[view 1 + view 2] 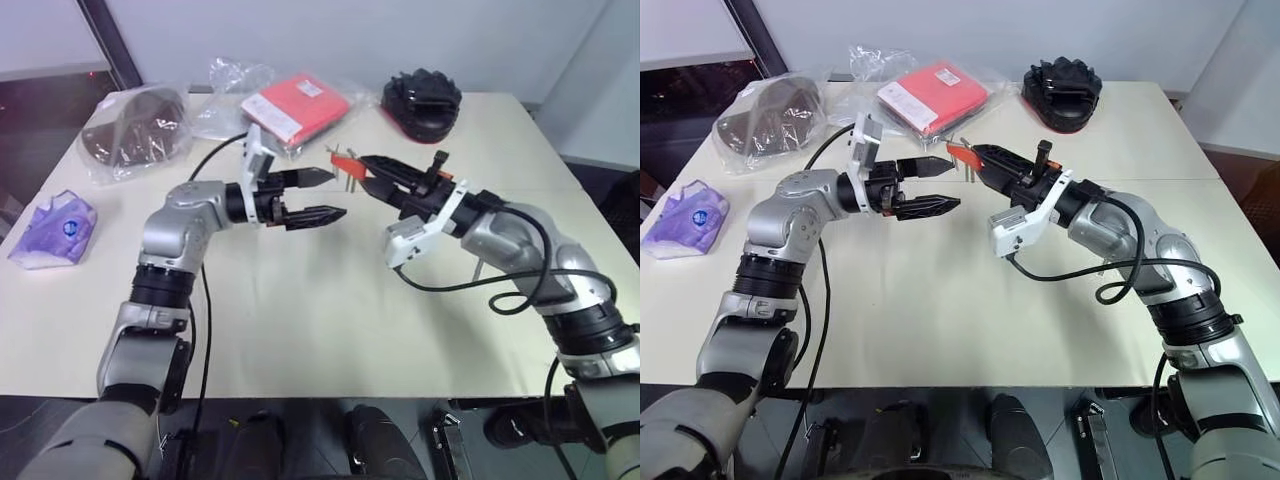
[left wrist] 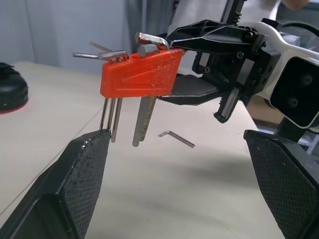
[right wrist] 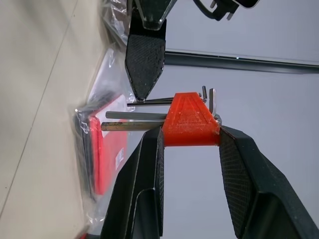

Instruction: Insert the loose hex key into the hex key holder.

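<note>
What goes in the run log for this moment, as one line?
right gripper: shut on orange-red plastic hex key holder, raised off table | left gripper: open, empty, facing holder | thin grey L-shaped loose hex key: lying on beige table

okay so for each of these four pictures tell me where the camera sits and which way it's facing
Head stereo pair: looks forward and down over the table; both arms show, the left gripper open, the right gripper holding the hex key holder.
Left wrist: looks along its own fingers at the hex key holder; the loose hex key lies on the table beyond.
Right wrist: looks along its fingers clamping the holder.
Shared: all see the holder.
</note>
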`<state>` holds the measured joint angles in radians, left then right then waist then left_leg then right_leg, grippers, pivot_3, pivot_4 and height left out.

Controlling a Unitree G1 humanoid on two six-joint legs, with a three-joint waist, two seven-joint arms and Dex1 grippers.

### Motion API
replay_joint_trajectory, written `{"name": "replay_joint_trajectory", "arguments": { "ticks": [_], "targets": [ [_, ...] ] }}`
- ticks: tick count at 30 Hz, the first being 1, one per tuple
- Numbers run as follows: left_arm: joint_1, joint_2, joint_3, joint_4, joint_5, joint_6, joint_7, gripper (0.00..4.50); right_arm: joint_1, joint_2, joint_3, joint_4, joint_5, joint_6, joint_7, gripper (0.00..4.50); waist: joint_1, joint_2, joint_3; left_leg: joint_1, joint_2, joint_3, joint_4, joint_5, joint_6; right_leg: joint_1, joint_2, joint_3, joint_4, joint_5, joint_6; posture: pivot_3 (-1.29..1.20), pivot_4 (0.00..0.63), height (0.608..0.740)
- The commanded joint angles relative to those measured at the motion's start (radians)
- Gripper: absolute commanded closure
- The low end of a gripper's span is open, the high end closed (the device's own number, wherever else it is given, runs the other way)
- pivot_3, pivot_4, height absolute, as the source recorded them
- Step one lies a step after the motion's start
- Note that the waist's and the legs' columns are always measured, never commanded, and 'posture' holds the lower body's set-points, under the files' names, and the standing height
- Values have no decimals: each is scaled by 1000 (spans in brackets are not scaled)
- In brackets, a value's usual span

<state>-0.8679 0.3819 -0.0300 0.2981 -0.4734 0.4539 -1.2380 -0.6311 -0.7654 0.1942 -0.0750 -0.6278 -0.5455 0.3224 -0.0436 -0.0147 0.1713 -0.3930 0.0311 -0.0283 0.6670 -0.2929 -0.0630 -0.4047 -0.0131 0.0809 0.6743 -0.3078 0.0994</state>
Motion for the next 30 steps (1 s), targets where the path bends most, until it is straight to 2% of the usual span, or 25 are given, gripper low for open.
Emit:
{"name": "replay_joint_trajectory", "arguments": {
  "ticks": [1, 10, 30],
  "targets": [
    [-41, 24, 24, -29, -9, -13, 4, 0, 28, -5, 12, -83, 47, -63, 33, 3522, 0, 0, 0, 0, 0, 0, 0, 0, 0, 0, 0, 0, 0, 0, 0, 0, 150, 740],
    [-37, 56, 35, -22, -11, -20, -4, 0, 52, -8, -17, -93, 63, -81, 60, 3522, 0, 0, 0, 0, 0, 0, 1, 0, 0, 0, 0, 0, 0, 0, 0, 0, 150, 740],
    [-5, 4, 32, -104, -74, 65, 20, 0, 16, -16, -51, -88, 83, -101, 85, 3522, 0, 0, 0, 0, 0, 0, 1, 0, 0, 0, 0, 0, 1, 0, 0, 0, 150, 740]
  ]
}}
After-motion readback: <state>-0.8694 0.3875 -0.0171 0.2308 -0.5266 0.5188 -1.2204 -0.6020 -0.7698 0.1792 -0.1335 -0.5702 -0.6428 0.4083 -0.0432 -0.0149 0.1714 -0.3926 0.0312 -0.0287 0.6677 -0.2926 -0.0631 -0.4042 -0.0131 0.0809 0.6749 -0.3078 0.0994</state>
